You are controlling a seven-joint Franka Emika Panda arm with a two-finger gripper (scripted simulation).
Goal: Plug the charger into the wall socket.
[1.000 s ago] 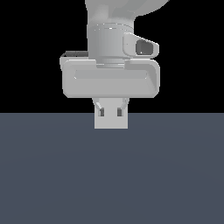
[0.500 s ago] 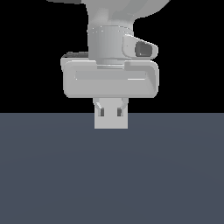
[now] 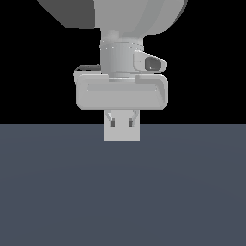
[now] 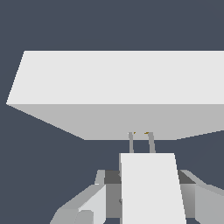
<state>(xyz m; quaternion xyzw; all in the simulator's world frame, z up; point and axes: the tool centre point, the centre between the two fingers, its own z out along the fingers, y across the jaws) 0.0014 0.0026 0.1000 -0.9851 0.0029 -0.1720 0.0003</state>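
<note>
Exterior view: my hand body sits low over the dark grey floor point(image 3: 123, 192), camera housing on the exterior view's right. Directly below it the wall socket point(image 3: 122, 134) stands upright as a light-grey plate, face toward this camera. My gripper point(image 3: 122, 115) is in front of the plate, the finger tips showing against its face, close together. The charger blends in here with the plate. Wrist view: the charger point(image 4: 151, 192) is a white block clamped between my fingers point(image 4: 94, 203), one on each side of it, jaws narrow and closed on the block. Its two grey prongs point(image 4: 141, 142) stick out of the far end, parallel, pointing straight at the socket. The socket point(image 4: 122, 87) shows as a wide pale slab across the frame, lit top face plus a shaded face toward me. The prong tips reach the shaded face, with two small yellowish marks right at the contact line. I cannot tell whether the tips are already in the holes or just touching the face. The block body is clear of the plate, with the prongs' length showing between them.
</note>
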